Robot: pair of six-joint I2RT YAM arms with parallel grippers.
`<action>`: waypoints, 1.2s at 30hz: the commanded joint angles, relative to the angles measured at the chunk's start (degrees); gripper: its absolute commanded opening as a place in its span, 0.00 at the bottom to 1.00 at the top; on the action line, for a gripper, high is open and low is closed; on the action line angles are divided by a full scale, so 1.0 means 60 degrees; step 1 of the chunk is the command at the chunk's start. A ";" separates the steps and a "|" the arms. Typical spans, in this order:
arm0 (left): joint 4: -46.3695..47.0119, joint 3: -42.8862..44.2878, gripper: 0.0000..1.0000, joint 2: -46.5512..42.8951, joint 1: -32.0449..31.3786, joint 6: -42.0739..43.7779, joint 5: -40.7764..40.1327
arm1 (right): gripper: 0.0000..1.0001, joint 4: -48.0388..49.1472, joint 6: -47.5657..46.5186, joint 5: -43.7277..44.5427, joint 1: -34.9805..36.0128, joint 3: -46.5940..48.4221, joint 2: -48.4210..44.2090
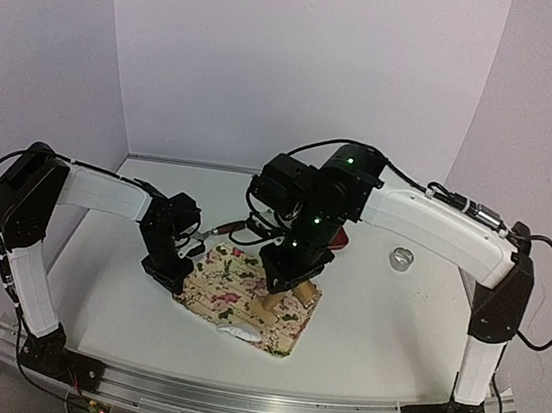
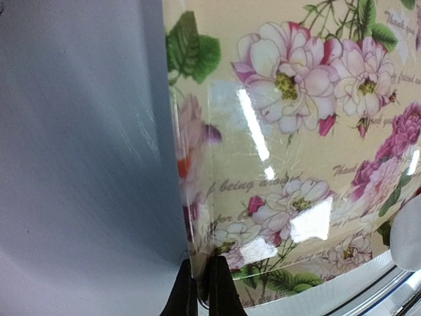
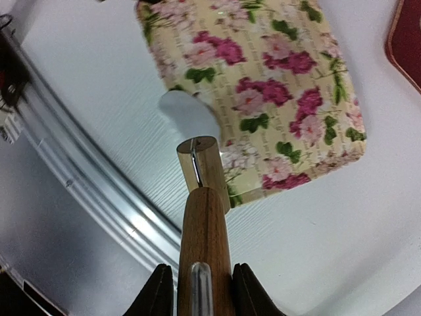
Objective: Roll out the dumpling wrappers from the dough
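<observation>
Just beyond right fingers (image 3: 158,295) and rolling pin (image 3: 204,240), dumpling wrapper (image 3: 185,113).

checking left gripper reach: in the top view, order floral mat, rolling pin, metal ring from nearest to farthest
1. floral mat, its left edge right at the left gripper's tips
2. rolling pin, over the mat's right half
3. metal ring, far right, off the mat
</observation>
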 commanded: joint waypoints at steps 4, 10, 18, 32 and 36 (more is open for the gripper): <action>-0.0370 0.0323 0.00 0.0213 -0.0008 0.0116 -0.0170 | 0.00 -0.0554 -0.1038 -0.1131 0.1023 0.0397 0.0125; -0.0274 0.0159 0.00 0.0137 -0.0004 0.0157 -0.0207 | 0.00 -0.0419 -0.0946 -0.0203 0.1048 0.0636 0.1014; -0.0204 0.0164 0.00 0.0127 -0.0004 0.0187 -0.0139 | 0.00 -0.0384 -0.0733 0.0678 0.1037 0.0814 0.1703; -0.0034 -0.0151 0.00 -0.0369 -0.0006 0.0689 -0.0383 | 0.00 -0.0912 0.0280 0.2304 -0.0072 0.1031 0.1009; 0.0012 -0.0124 0.00 -0.0352 -0.0007 0.0628 -0.0291 | 0.00 -0.0959 0.0190 0.1921 -0.0091 0.1565 0.1188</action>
